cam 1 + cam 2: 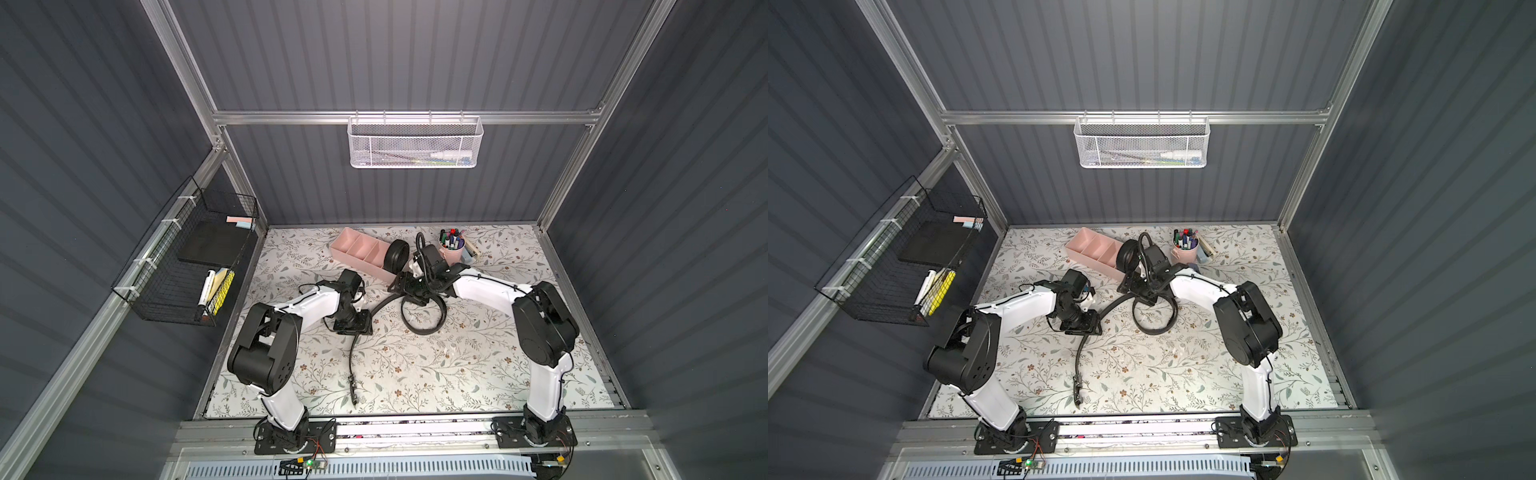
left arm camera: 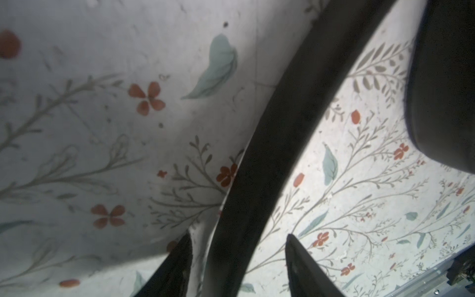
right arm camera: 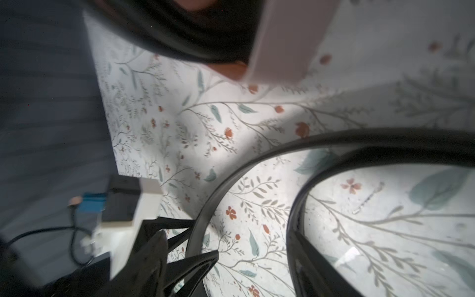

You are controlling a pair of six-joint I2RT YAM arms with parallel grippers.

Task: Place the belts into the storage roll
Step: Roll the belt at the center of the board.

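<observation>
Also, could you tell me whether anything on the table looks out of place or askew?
Yes: a loose belt sprawls across the table in a wide loop, outside the pink tray. The coiled belt stands on edge in the tray's end compartment, poking above the rim.

Both top views look steeply down from high above onto the whole counter [image 1: 457, 365], sharing nearly everything. My wrist cameras hover close above that counter, each facing the loose belt [image 2: 277, 144] [image 3: 411, 144].
</observation>
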